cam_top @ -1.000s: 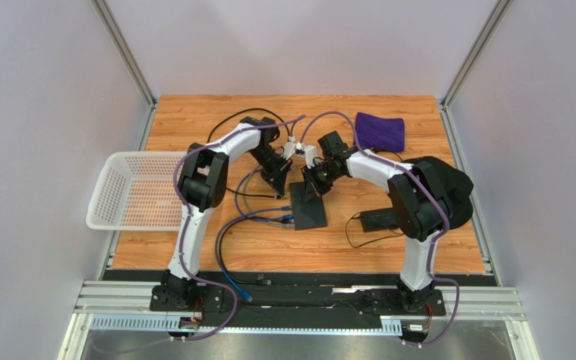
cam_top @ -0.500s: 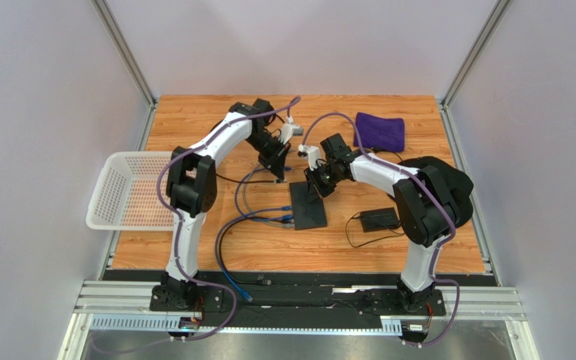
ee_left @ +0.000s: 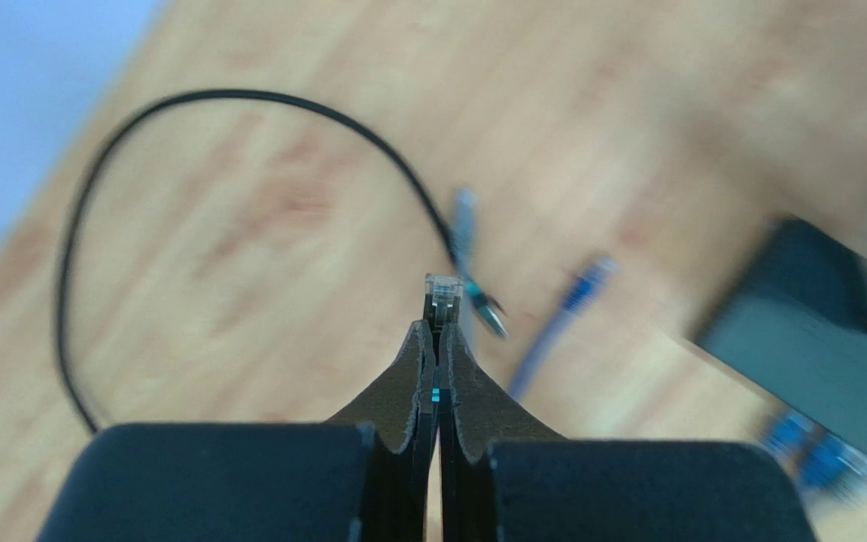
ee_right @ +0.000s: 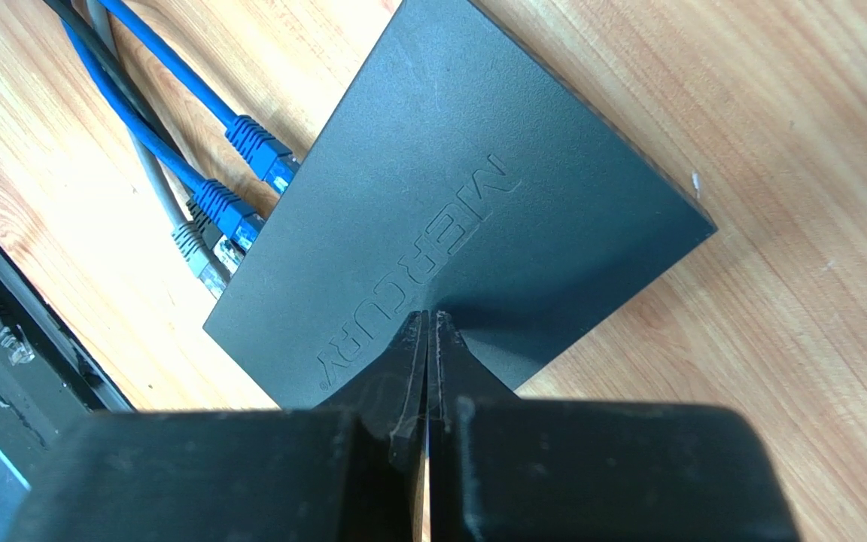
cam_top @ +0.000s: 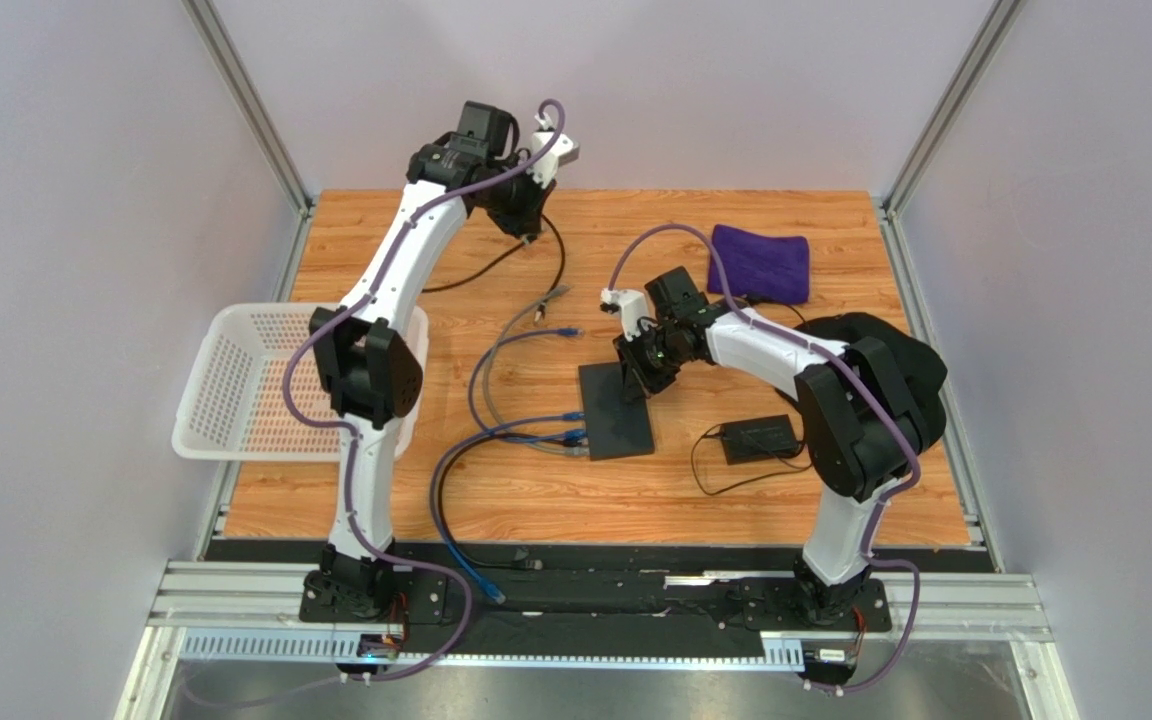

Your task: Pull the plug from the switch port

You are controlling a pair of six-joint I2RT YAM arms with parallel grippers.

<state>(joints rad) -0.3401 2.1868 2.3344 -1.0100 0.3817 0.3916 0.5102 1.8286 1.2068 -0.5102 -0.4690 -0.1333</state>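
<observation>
You have two arms at work, and on the wooden table (cam_top: 312, 503) there is one switch (cam_top: 615, 413), one white basket (cam_top: 259, 383), one purple cloth (cam_top: 760, 263) and one black power brick (cam_top: 760, 438). At the switch's left edge you can count two blue plugs (ee_right: 259, 141) seated in sockets and at least one grey plug (ee_right: 198, 243) beside them; that corner is too crowded to count further. Two loose cable ends lie on the wood beyond the switch, one grey end (cam_top: 539, 312) and one blue end (cam_top: 567, 330), near each other and apart from the switch.

Your left gripper (ee_left: 436, 333) is raised high over the far left of the table, well apart from the switch. Its jaws are clenched on a clear plug (ee_left: 441, 296) that pokes out past the fingertips. A thin black cable (cam_top: 485, 270) drops from near that gripper to the wood and loops off to the left; you cannot tell for sure that it belongs to the held plug. Your right gripper (ee_right: 429, 322) is fully closed with nothing in it. Its tips are down on the switch's top face at the far end, by the MERCURY lettering.

The switch lies flat mid-table. The power brick sits to its right, apart from it, with a thin cord looped beside it. The cloth lies near the far right corner, and the basket overhangs the left edge. Blue and grey cables sweep across the wood left of the switch toward the near edge
</observation>
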